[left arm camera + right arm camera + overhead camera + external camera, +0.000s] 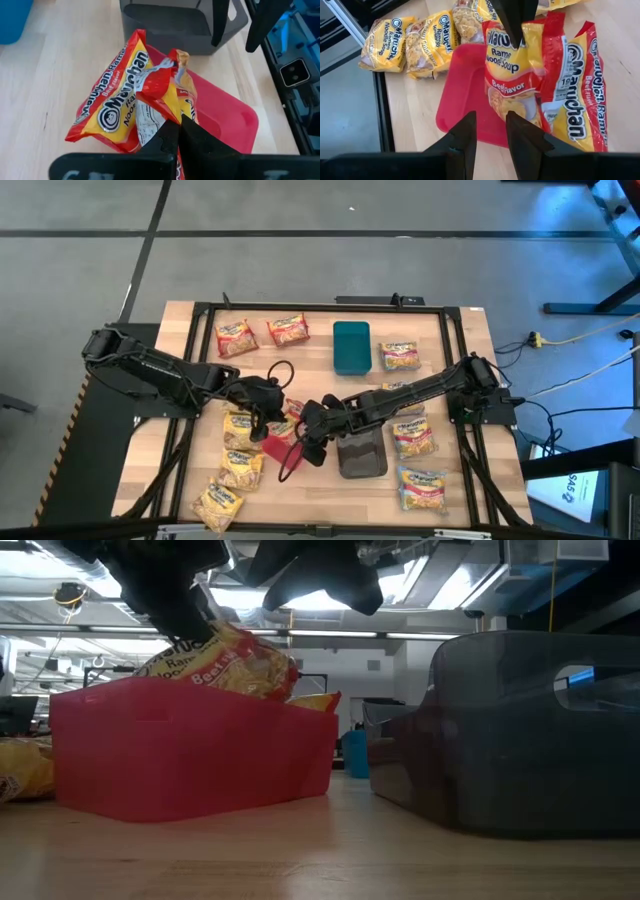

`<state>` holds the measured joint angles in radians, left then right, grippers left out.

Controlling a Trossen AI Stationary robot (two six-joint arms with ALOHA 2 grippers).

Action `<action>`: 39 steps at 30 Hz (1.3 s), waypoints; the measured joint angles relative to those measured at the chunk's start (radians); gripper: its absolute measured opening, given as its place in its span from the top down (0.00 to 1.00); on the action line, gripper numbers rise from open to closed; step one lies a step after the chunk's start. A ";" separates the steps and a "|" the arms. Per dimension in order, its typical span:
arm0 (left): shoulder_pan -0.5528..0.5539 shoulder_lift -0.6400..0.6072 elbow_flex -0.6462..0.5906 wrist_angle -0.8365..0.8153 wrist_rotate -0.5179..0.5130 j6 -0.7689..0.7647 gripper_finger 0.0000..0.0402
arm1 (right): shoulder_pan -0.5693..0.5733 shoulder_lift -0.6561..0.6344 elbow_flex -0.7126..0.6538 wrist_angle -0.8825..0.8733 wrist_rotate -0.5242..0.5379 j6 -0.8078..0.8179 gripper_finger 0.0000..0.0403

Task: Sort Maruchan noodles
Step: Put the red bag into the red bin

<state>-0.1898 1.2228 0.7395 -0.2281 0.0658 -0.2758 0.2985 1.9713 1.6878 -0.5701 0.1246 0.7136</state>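
Two red-and-yellow Maruchan noodles packets stand over the red tray [462, 95]. My left gripper [514, 35] is shut on one packet [512, 80]. The other packet [575, 85] leans beside it, with its lower edge in the tray. In the low view the held packet [235, 665] sticks up above the tray's wall [190, 755]. My right gripper [490, 135] hovers open just above the tray's edge, with nothing between its fingers. From above, both grippers [268, 412] [306, 436] meet over the tray [276, 450]. My left gripper pinches the packet's crimped top edge [512, 44] between its two shut fingers, coming slantwise from above. In its own wrist view the crinkled end [167, 107] bunches just ahead of the fingers [172, 137]. The packet hangs tilted, its lower part down inside the red tray.
A grey tray [360, 454] stands right of the red one, and a teal tray [350, 346] stands farther back. Yellow packets [240, 465] lie at the near left, red ones [262, 333] at the far left, and more packets [415, 438] on the right.
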 joint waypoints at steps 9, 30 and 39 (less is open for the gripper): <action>0.000 0.000 0.000 0.011 0.007 0.037 1.00 | -0.006 0.000 0.000 -0.001 -0.001 -0.002 0.74; 0.000 0.000 0.000 0.083 0.029 0.061 1.00 | -0.045 0.092 0.000 -0.034 -0.139 0.090 0.74; 0.000 0.000 0.000 0.107 0.026 0.077 1.00 | -0.058 0.092 0.000 0.044 -0.135 0.067 0.74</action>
<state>-0.1895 1.2228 0.7399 -0.1211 0.0921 -0.1988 0.2406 2.0629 1.6878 -0.5264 -0.0104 0.7806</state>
